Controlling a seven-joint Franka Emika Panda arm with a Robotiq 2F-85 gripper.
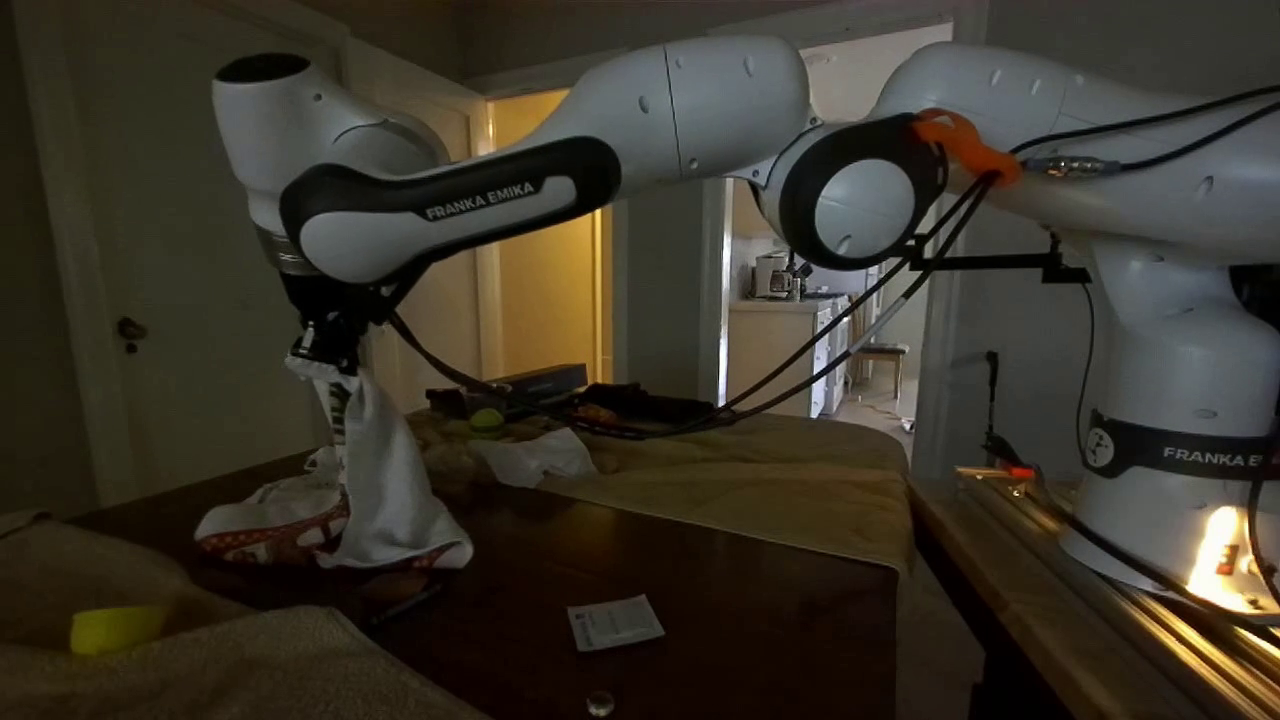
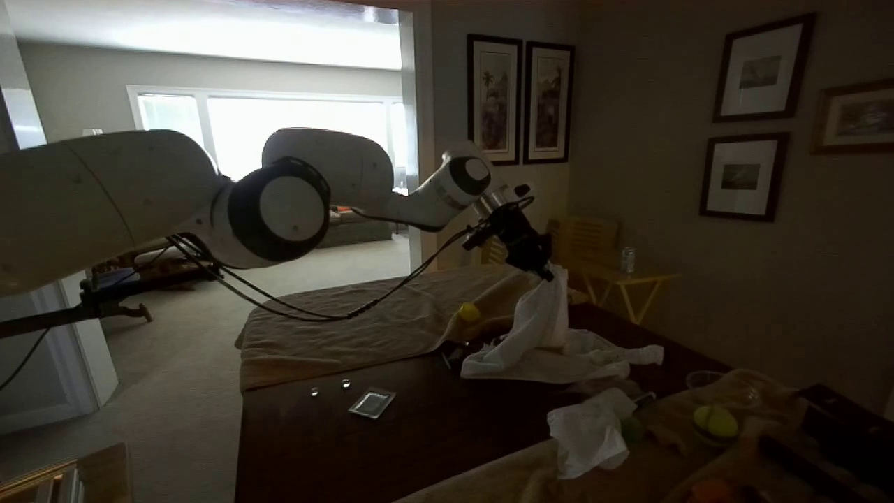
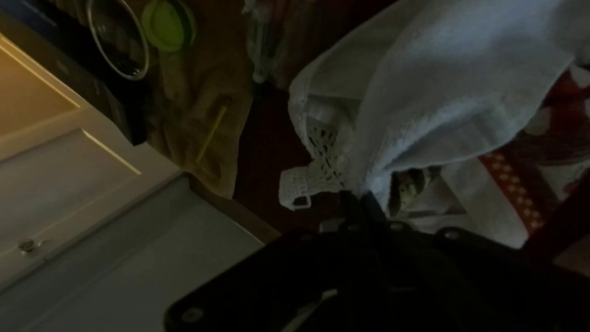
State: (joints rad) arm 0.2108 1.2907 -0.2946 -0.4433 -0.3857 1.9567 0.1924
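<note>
So, the towel (image 3: 428,106): hangs from the gripper (image 3: 362,198), its lower folds heaped on the dark table (image 1: 760,600); white, soft and fuzzy, falling in deep curves.
Jaws: together, clamped on a fold of the towel.
Lace (image 3: 329,147): the wrist view alone brings out this openwork end, netted in diamonds, with a small loop at its tip.
Red border (image 3: 511,189): speckled with pale squares in the wrist view; red print also shows along the bottom folds in an exterior view.
Packet (image 1: 615,622): flat, thin and square, on bare wood near the towel in both exterior views.
Beads (image 2: 346,383): two small, round, glassy ones near the packet in an exterior view.
Blankets (image 1: 730,490): tan, wrinkled cloth over parts of the table; a yellow thing (image 1: 118,630) lies on one, its full shape hard to tell.
Crumpled sheet (image 2: 590,429): thin and white; paper or cloth, cannot tell which.
Yellow stick (image 3: 212,133): slim and straight, seen in the wrist view only.
Green lid (image 3: 168,25): round, just beside a clear, curved rim (image 3: 145,55).
Room: framed pictures (image 2: 761,66) and a bright window (image 2: 293,112) in an exterior view; a kitchen (image 1: 775,345) through a doorway in an exterior view.
</note>
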